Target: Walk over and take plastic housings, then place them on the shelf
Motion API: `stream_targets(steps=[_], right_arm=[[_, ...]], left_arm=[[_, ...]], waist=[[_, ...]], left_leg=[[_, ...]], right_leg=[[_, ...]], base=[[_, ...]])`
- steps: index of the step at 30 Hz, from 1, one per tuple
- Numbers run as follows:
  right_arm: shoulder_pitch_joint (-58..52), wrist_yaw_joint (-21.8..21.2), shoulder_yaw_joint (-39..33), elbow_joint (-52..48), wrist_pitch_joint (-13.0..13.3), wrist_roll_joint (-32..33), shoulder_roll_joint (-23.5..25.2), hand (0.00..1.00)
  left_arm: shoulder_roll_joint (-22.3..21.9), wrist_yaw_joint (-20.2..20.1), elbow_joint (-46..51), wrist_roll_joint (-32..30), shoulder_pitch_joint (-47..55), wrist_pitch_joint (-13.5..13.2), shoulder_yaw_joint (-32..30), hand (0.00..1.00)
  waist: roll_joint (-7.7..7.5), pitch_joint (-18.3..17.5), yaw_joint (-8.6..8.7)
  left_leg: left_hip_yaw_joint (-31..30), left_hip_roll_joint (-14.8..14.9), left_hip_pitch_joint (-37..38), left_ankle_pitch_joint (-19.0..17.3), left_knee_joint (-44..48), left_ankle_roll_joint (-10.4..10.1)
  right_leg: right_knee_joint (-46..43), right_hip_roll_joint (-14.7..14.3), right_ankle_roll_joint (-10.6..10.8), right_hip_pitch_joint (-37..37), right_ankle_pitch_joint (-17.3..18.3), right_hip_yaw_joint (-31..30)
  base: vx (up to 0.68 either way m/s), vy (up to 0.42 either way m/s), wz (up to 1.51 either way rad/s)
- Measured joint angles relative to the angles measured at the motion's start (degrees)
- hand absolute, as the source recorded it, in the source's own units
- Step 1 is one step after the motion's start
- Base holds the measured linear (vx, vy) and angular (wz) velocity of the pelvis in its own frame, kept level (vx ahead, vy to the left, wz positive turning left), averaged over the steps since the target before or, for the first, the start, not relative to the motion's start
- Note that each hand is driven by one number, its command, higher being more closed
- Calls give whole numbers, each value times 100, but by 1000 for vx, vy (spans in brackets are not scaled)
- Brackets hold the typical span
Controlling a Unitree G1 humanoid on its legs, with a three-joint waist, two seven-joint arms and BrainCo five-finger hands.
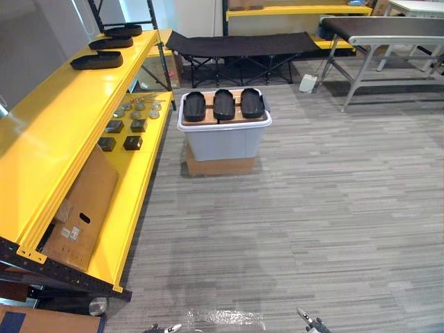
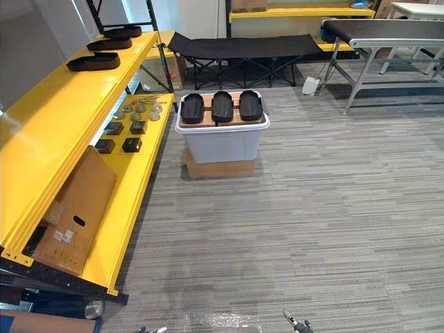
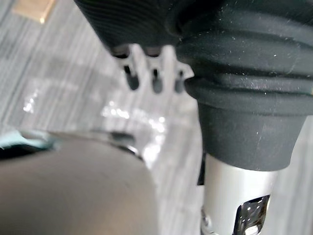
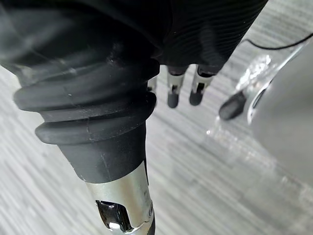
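Bin point(image 1: 222, 142): grey tub on a cardboard box point(image 1: 218, 167). A brown board point(image 1: 207, 116) covers its top, with three black housings point(image 1: 223, 104) in a row.
Shelf point(image 1: 62, 128): yellow, left of the bin.
Left hand point(image 3: 156, 81): loose fingers, holding nothing.
Right hand point(image 4: 173, 93): loose, empty too.
Could go wrong: a bump while walking up to the bin may slide the housings off.

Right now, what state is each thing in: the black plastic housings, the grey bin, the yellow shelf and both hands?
Three black plastic housings: lying side by side on a brown board, untouched.
Grey plastic bin: board across its top, standing on a brown base.
Yellow metal shelf: three more black housings in a row on its top level.
Left hand: open, empty.
Right hand: open, empty.
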State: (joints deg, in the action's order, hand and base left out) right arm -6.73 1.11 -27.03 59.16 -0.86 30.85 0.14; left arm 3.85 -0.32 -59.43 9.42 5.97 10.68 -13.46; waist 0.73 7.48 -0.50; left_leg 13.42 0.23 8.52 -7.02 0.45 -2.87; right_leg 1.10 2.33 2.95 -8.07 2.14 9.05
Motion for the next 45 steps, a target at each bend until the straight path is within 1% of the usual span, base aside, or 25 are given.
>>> stream_targets(steps=[1,4,6,8,11,15,18,23,25,29,37,38,39,40,41,42,43,44,45], right_arm=[[-18,-1,-91,6,-54,3,34,0],[-88,-38,-260,1,-175,150,111,0],[-93,-108,-265,0,-200,206,124,0],[-102,-142,-264,0,-247,201,148,0],[-103,-152,-263,1,-327,194,156,0],[-86,-271,-257,-14,-446,217,150,0],[-87,-366,-243,-13,-445,213,149,0],[-87,-370,-140,-11,-434,206,139,0],[-87,-370,-112,-10,-435,206,132,0],[-89,-368,-94,7,-433,199,128,0],[-106,-350,25,15,-412,223,99,0],[-116,-348,21,-1,-411,223,99,0],[-121,-347,19,-16,-410,224,100,0],[-148,-346,12,-60,-405,236,110,0],[-174,-347,7,-104,-401,277,127,0],[-201,-364,-4,-206,-380,378,143,0],[-208,-385,9,-249,-291,454,166,0],[-220,-402,9,-248,-237,467,188,0],[-332,-492,4,-248,-121,553,257,0]], left_arm=[[11,0,-3,145,3,33,-20,0],[6,-12,-18,320,20,77,-157,0],[12,-13,-17,341,25,76,-163,0],[13,15,-16,374,20,99,-168,0],[14,17,-17,575,20,96,-176,0],[9,14,-19,590,21,65,-183,0],[7,23,-19,583,20,64,-182,0],[6,26,-22,544,22,24,-181,0],[-10,178,-23,569,24,-33,-174,0],[-16,268,-21,607,33,-50,-170,0],[-19,255,-18,632,39,-49,-179,0],[-39,242,-17,624,40,-38,-228,0],[-41,237,-13,623,36,-31,-232,0],[-45,227,-9,614,30,-22,-251,0],[-47,214,-1,603,23,-21,-295,0],[-72,188,19,563,-24,-23,-416,0],[-55,194,50,527,-43,-27,-445,0],[-38,199,76,527,-48,-28,-438,0],[-9,234,131,530,-38,-31,-438,0]], waist=[[-22,14,-2],[-61,42,-6],[-75,35,-14],[-67,34,-14],[-71,34,-23],[-69,33,-36],[-71,32,-39],[-89,41,-49],[-90,41,-51],[-99,48,-55],[-142,75,-78],[-144,77,-78],[-144,86,-75],[-150,103,-74],[-168,119,-76],[-166,156,-85],[-136,260,-49],[-162,325,-35],[-187,323,-33]], left_leg=[[32,0,38,3,-25,-1],[131,-2,153,19,-106,25],[157,-1,175,24,-138,33],[169,-6,193,61,-220,91],[168,-7,269,62,-279,92],[170,-7,304,63,-323,94],[181,-4,366,71,-388,103],[178,-4,363,71,-390,103],[164,-4,365,71,-388,103],[135,-4,422,75,-393,110],[136,-47,433,118,-452,177],[155,-91,433,112,-477,187],[167,-104,429,95,-473,209],[164,-122,424,46,-444,270],[158,-143,423,-28,-408,327],[146,-126,351,-192,-279,360],[135,-90,332,-332,-32,403],[123,-58,348,-398,62,431],[114,1,365,-550,259,452]], right_leg=[[14,-3,0,-21,0,-15],[79,-16,21,-95,-13,-80],[114,-27,45,-105,-29,-112],[169,-38,44,-107,-48,-115],[233,-51,44,-192,-48,-108],[257,-60,44,-216,-48,-100],[260,-78,44,-256,-48,-100],[260,-77,45,-255,-48,-92],[260,-78,45,-263,-48,-76],[260,-78,44,-317,-48,-11],[256,-49,42,-297,-45,19],[90,0,11,-204,63,20],[-116,35,28,-106,174,24],[-614,104,79,97,421,23],[-1043,169,144,276,593,29],[-2357,301,221,932,828,33],[-3688,428,183,1635,895,27],[-3970,465,118,1785,976,34],[-3901,505,79,2044,1072,47]], base=[[-15,-9,-10],[-15,-11,-14],[-15,-14,-11],[-7,-14,-3],[2,-24,1],[1,-26,0],[-4,-25,-1],[-29,-38,0],[-52,-54,3],[-55,-43,4],[-66,-38,0],[-46,-6,-2],[-39,2,0],[0,0,0],[-23,28,-5],[-1,45,-6],[22,40,-2],[88,61,11],[106,53,14]])
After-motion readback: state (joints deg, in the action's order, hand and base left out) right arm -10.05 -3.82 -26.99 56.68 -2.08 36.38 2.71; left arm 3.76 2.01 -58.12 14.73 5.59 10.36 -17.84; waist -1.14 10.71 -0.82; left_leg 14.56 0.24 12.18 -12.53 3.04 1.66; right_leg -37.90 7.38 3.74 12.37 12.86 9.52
